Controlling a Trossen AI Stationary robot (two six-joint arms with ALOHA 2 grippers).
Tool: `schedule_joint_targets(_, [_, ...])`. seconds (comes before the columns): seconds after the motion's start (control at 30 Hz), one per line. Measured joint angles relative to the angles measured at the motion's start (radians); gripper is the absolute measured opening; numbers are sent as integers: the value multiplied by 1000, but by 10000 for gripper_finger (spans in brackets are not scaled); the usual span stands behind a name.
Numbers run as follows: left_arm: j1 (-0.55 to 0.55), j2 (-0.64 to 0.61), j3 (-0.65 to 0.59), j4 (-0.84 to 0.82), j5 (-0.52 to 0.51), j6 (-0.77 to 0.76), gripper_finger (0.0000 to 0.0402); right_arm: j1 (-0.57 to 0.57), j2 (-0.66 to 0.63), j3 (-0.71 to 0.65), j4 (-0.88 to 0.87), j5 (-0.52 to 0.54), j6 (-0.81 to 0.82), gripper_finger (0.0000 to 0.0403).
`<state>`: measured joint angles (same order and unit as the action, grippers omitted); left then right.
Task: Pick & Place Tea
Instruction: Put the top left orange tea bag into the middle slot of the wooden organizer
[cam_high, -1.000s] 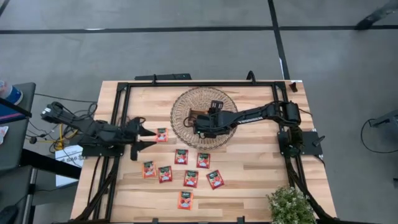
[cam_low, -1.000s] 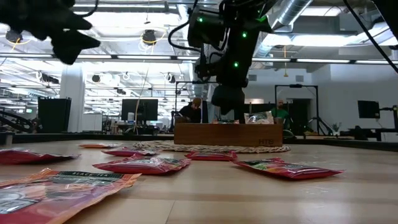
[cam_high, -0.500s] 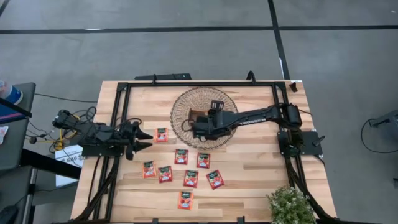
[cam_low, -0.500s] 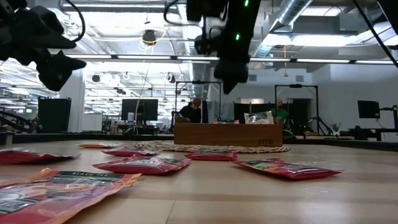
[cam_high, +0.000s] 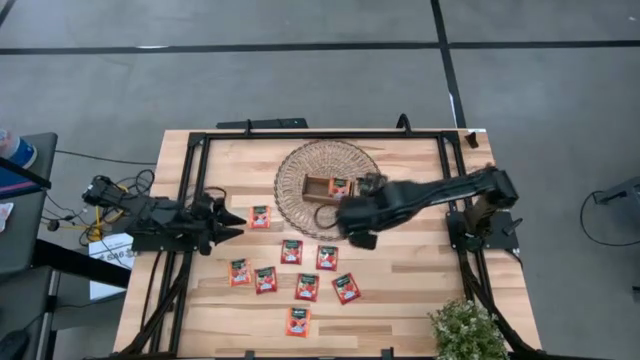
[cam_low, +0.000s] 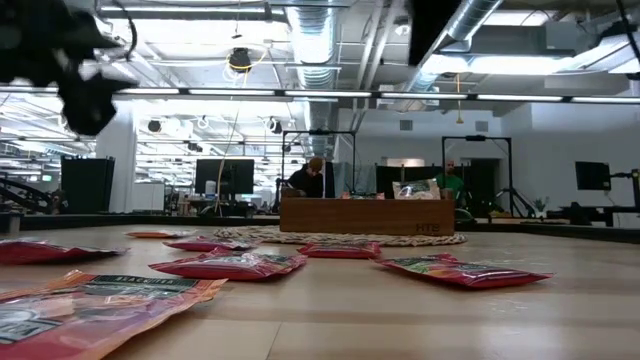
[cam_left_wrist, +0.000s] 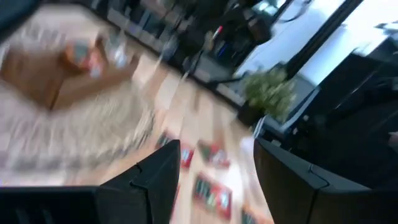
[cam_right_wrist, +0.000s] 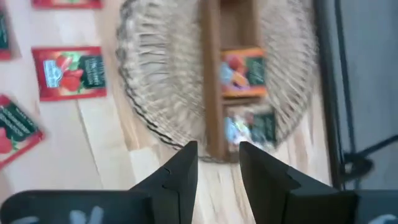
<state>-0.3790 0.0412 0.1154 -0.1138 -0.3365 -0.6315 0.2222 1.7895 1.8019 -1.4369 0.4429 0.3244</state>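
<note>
On the pale wooden table (cam_high: 400, 270), two small flat tea sachets (cam_right_wrist: 244, 73) already lie in the brown wooden compartment tray (cam_high: 322, 187), which sits on a round woven wicker mat (cam_high: 295, 165). Eight more sachets (cam_high: 307, 287) lie loose on the table, likely waiting their turn. Above the mat, the right gripper (cam_high: 352, 222) hovers empty, fingers narrowly parted. The left gripper (cam_high: 232, 225) waits half open near one sachet (cam_high: 260, 216).

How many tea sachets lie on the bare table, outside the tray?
8: one by the left gripper, two below the mat, four in a row, one nearest the front edge.
</note>
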Motion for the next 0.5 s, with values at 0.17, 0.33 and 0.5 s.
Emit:
schedule_joint_targets(0.17, [0,159,178,-26,-28,123,196,1,-133,-2,-50,36,105,111])
schedule_joint_targets(0.33, [0,468,441,-299,-132,122,196,24,-322,-112,-29,142,223,111])
schedule_joint_targets(0.5, [0,789,648,-590,-150,17,196,60,-547,-348,143,229,312,111])
